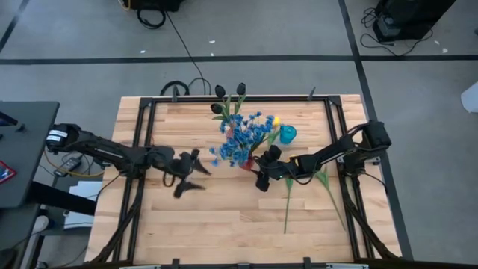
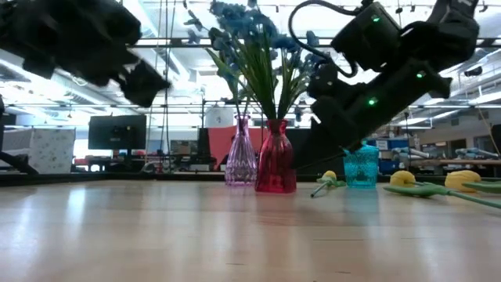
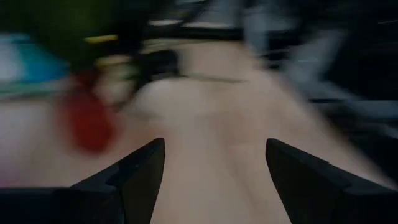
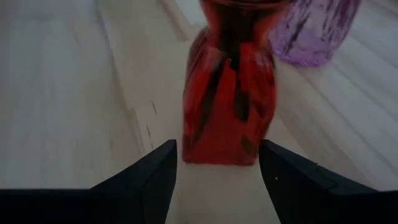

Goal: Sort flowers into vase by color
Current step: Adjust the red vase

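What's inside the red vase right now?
The red vase holds green stems topped with blue blossoms. Through the glass, dark stem shapes show in the right wrist view; how many stems cannot be counted.

On the tabletop [image 1: 187, 224], three vases stand near the far edge: one vase [image 2: 241, 160] leftmost, a second vase [image 2: 275, 158] beside it holding flowers [image 1: 240, 140], a third vase [image 2: 361, 167] to the right. The right end effector [image 1: 263, 176] sits just before the second vase. Loose stems [image 1: 288, 202] lie in front of the right arm. The left end effector [image 1: 191, 173] hangs left of the vases.
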### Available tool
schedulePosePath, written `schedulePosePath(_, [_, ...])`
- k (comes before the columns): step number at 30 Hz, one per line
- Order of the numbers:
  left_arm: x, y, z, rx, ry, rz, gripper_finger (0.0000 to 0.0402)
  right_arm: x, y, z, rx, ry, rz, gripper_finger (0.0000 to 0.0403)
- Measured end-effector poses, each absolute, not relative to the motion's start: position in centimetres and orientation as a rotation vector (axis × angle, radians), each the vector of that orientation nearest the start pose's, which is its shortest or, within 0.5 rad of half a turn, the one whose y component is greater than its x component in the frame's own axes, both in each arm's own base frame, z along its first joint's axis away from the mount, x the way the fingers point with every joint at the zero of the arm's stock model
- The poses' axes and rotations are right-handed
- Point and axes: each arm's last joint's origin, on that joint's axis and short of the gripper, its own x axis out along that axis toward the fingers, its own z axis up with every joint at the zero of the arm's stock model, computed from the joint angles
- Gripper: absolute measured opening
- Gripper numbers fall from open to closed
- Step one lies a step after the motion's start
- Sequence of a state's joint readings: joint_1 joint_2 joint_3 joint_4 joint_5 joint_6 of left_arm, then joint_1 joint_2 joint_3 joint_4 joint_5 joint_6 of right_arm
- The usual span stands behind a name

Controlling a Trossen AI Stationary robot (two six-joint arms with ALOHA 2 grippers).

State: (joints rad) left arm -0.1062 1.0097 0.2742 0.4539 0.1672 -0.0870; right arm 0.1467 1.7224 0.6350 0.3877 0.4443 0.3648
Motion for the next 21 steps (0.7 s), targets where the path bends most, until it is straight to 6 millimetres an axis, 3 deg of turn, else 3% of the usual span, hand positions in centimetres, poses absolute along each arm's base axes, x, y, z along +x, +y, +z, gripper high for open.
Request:
schedulePosePath(3, [18.8, -3.5, 18.5, -0.16, 0.289, -0.443, 0.0283, 30.9, 3.3, 11.5, 0.121, 0.599, -0.39, 0.0236])
schedulePosePath(9, [18.2, -5.0, 19.0, -0.203, 0.292, -0.565, 0.0282, 33.4, 3.2, 11.0, 0.071, 0.589, -0.371, 0.0236])
schedulePosePath(21, [17.5, -7.1, 18.7, -0.247, 0.349, -0.582, 0.0282, 39.1, 2.3, 11.7, -0.003, 0.524, -0.34, 0.0236])
